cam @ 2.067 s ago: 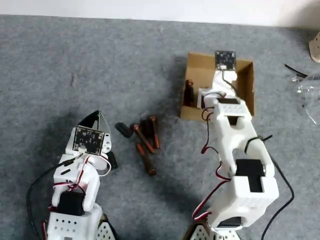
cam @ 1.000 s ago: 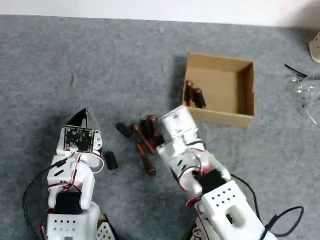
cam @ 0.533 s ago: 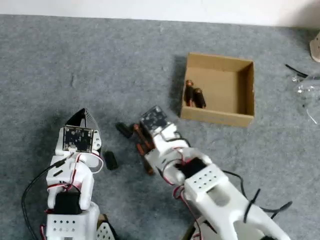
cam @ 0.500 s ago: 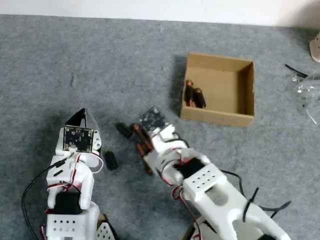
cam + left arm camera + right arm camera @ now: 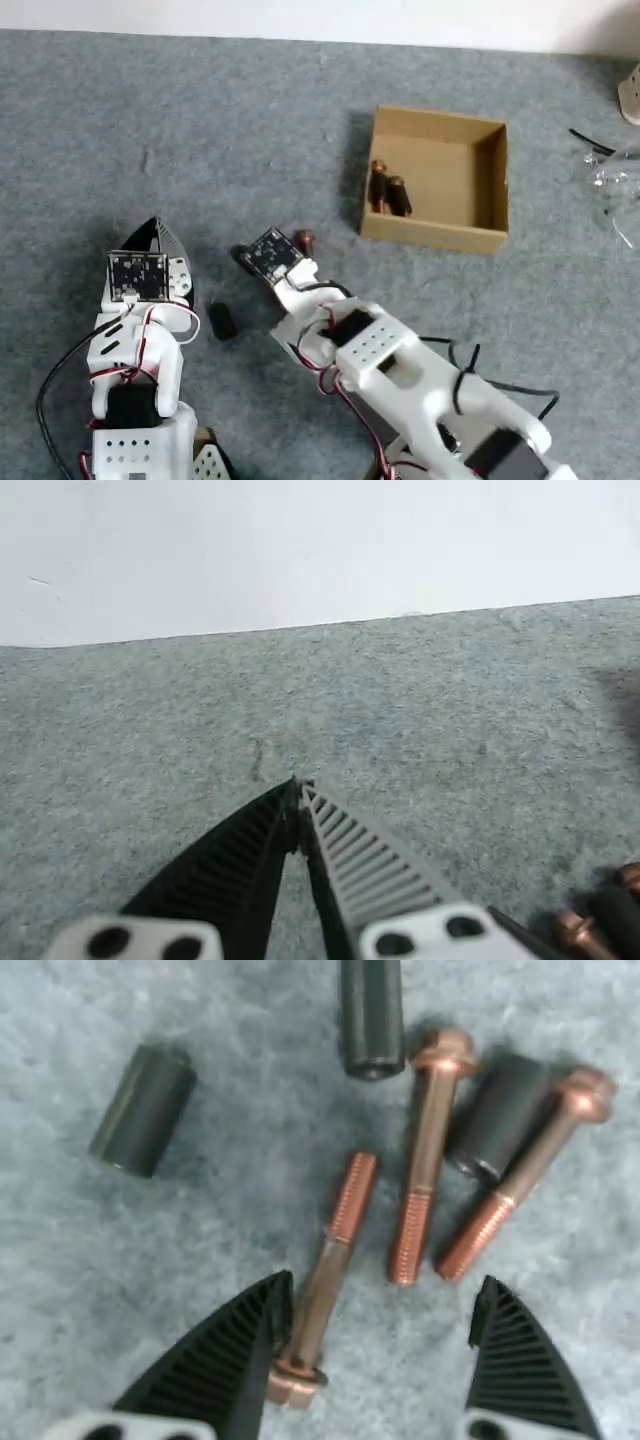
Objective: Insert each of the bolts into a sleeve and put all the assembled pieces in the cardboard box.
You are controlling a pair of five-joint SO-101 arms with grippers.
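My right gripper (image 5: 380, 1295) hangs open just above the loose parts on the grey carpet. Three copper bolts lie below it: one (image 5: 325, 1275) beside a fingertip, one (image 5: 425, 1160) in the middle, and one (image 5: 525, 1170) leaning by a black sleeve (image 5: 500, 1115). Two more sleeves (image 5: 145, 1110) (image 5: 372, 1010) lie apart from them. In the high view the right arm (image 5: 370, 345) covers most of this pile. The cardboard box (image 5: 480, 215) holds two assembled pieces (image 5: 388, 192). My left gripper (image 5: 155, 232) (image 5: 298, 790) is shut and holds nothing, left of the pile.
A lone black sleeve (image 5: 221, 321) lies between the two arms. Cables and clear plastic items (image 5: 610, 170) sit at the right edge of the carpet. A white wall (image 5: 320, 540) borders the carpet's far side.
The right arm came out of the box and swung left and down over the loose bolts. Two pieces now lie in the box. The left gripper drifted slightly left.
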